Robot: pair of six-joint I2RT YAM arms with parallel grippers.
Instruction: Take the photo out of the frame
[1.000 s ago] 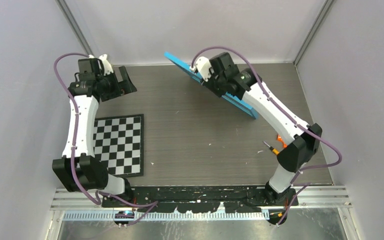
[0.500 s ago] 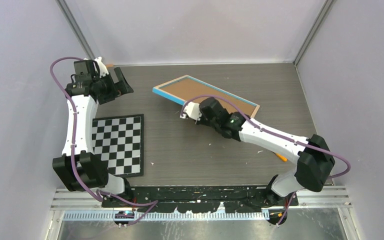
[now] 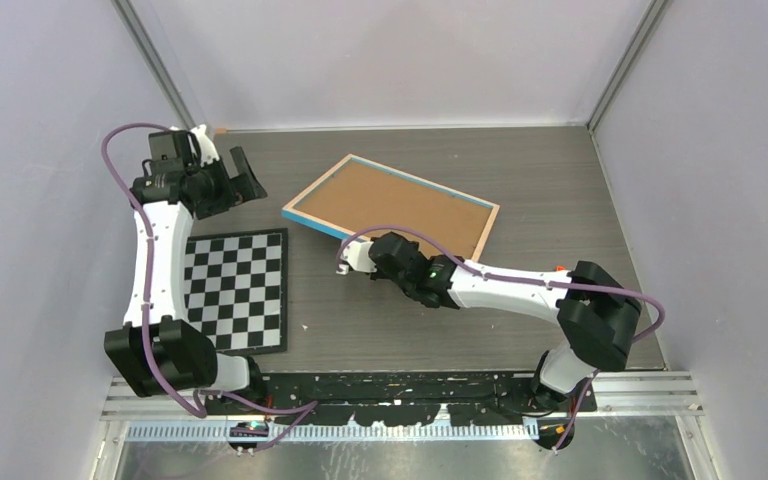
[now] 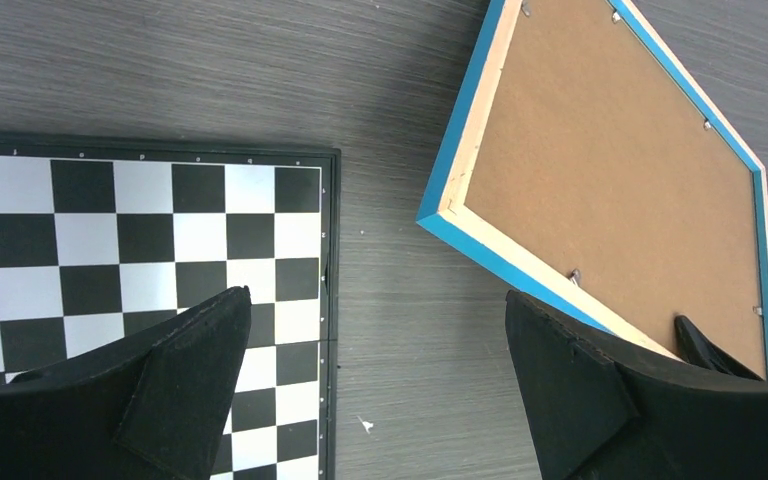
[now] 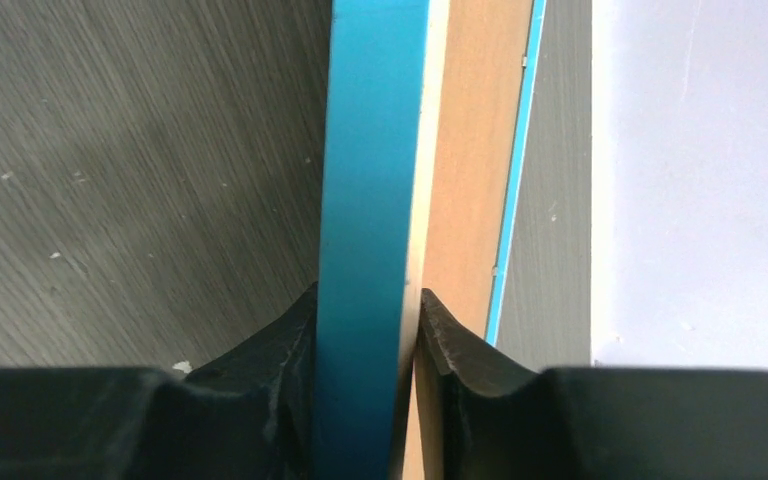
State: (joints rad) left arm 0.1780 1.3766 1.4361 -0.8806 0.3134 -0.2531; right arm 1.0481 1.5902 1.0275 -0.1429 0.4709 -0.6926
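Frame (image 3: 390, 205) back-up | right fingers (image 5: 265, 385) clamp edge, arm low | left fingers (image 4: 185, 375) apart, aloft

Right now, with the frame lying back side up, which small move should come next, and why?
Probably move the open left gripper across to the nearest metal tab on the brown back. The frame is back up, the right gripper is shut on its near edge and can steady it, and no photo shows, so the tabs likely come first.
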